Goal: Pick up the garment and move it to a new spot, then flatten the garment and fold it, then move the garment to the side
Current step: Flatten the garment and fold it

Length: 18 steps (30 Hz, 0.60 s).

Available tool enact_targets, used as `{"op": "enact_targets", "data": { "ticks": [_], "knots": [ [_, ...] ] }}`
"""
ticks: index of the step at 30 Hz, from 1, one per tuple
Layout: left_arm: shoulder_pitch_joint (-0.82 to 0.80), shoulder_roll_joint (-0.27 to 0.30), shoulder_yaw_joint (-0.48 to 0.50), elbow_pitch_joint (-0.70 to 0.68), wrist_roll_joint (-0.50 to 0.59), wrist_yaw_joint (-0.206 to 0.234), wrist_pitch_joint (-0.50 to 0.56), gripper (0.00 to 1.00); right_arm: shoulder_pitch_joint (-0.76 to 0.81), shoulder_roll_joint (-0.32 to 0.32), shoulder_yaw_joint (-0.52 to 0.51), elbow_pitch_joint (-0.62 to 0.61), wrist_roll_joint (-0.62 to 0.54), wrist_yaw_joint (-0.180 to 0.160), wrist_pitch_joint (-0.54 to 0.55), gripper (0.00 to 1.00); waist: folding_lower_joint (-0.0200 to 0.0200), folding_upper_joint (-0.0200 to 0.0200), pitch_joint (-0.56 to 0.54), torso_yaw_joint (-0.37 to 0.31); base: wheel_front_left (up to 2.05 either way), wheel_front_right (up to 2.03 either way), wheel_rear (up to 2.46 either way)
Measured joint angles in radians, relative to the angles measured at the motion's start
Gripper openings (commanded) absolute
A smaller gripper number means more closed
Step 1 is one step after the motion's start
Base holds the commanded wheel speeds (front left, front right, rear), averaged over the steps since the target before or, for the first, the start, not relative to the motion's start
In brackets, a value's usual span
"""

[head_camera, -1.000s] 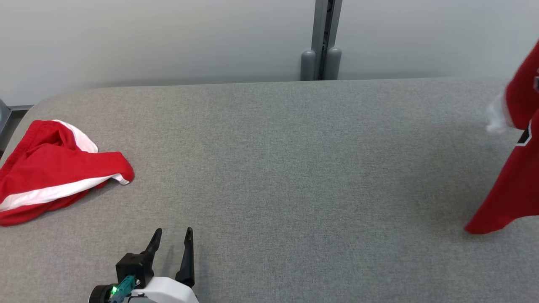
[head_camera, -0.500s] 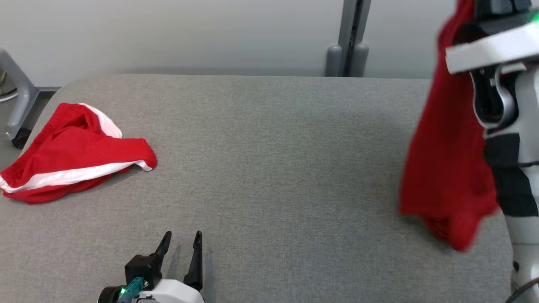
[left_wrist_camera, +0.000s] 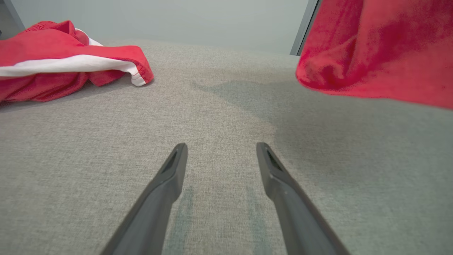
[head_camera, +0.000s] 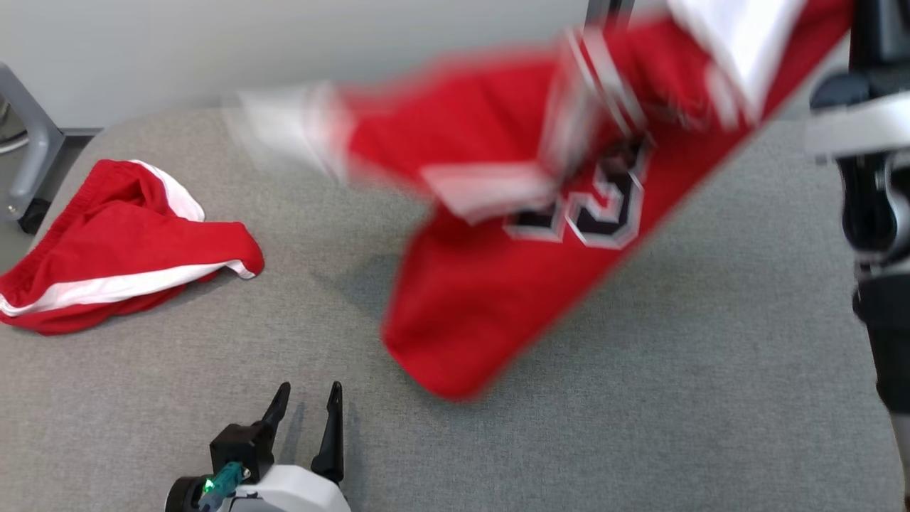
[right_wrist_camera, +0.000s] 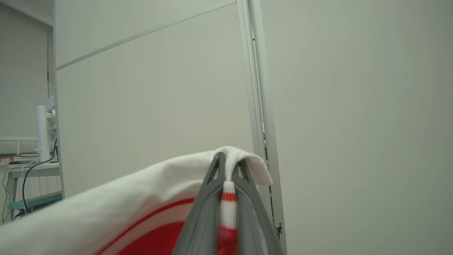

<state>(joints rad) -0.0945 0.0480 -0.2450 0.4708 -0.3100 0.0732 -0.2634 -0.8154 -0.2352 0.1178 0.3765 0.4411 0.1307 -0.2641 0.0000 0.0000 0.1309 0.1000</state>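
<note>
The garment (head_camera: 498, 299) is a red jersey with white trim and a dark number. It hangs in the air over the middle and right of the grey table (head_camera: 675, 398), blurred by motion. My right gripper (right_wrist_camera: 230, 161) is shut on its white and red edge, held high. The right arm (head_camera: 864, 135) stands at the right edge of the head view. My left gripper (head_camera: 310, 390) rests low over the table's near left, open with nothing between its fingers. In the left wrist view the left gripper (left_wrist_camera: 222, 146) points at bare table, with the garment (left_wrist_camera: 371, 53) hanging at the upper right.
Another red garment with a white stripe (head_camera: 121, 249) lies crumpled at the table's left end, also seen as the striped red garment (left_wrist_camera: 53, 67) in the left wrist view. A grey metal frame leg (head_camera: 28, 163) stands beyond the left corner. A pale wall runs behind the table.
The garment has swung from the far right out over the middle of the table, spreading as it goes. The right arm came into view. The left gripper stayed put.
</note>
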Motion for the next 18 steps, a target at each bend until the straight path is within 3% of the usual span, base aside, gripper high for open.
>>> {"op": "enact_targets", "data": {
  "ticks": [7,12,13,14,15,18],
  "knots": [
    [-0.053,0.0,-0.001,0.008,0.021,-0.009,0.0,1.0,0.189,-0.015,-0.089,0.228,-0.042,0.0,0.001,0.0,0.0,0.0,0.063,-0.009,0.0,0.0,0.0],
    [-0.062,0.0,0.006,0.013,0.034,-0.014,0.0,1.0,0.247,0.002,-0.183,0.324,-0.089,0.0,0.0,0.0,0.0,0.0,0.083,-0.006,0.0,0.0,0.0],
    [-0.062,0.0,0.006,0.013,0.034,-0.014,0.0,1.0,0.247,0.002,-0.183,0.324,-0.089,0.0,0.0,0.04,0.0,0.0,0.083,-0.006,0.0,0.0,0.0],
    [-0.062,0.0,0.007,0.014,0.037,-0.015,0.0,1.0,0.252,0.006,-0.195,0.341,-0.103,0.0,0.0,0.39,0.0,0.0,0.083,-0.006,0.0,0.0,0.0],
    [-0.062,0.0,0.009,0.015,0.037,-0.016,0.0,1.0,0.256,0.008,-0.211,0.354,-0.116,0.0,0.0,1.0,0.0,0.0,0.082,-0.006,0.0,0.0,0.0],
    [-0.062,0.0,0.012,0.015,0.037,-0.019,0.0,1.0,0.26,0.015,-0.251,0.358,-0.155,0.0,0.0,1.0,0.0,0.0,0.077,-0.008,0.0,0.0,0.0]
  ]
}}
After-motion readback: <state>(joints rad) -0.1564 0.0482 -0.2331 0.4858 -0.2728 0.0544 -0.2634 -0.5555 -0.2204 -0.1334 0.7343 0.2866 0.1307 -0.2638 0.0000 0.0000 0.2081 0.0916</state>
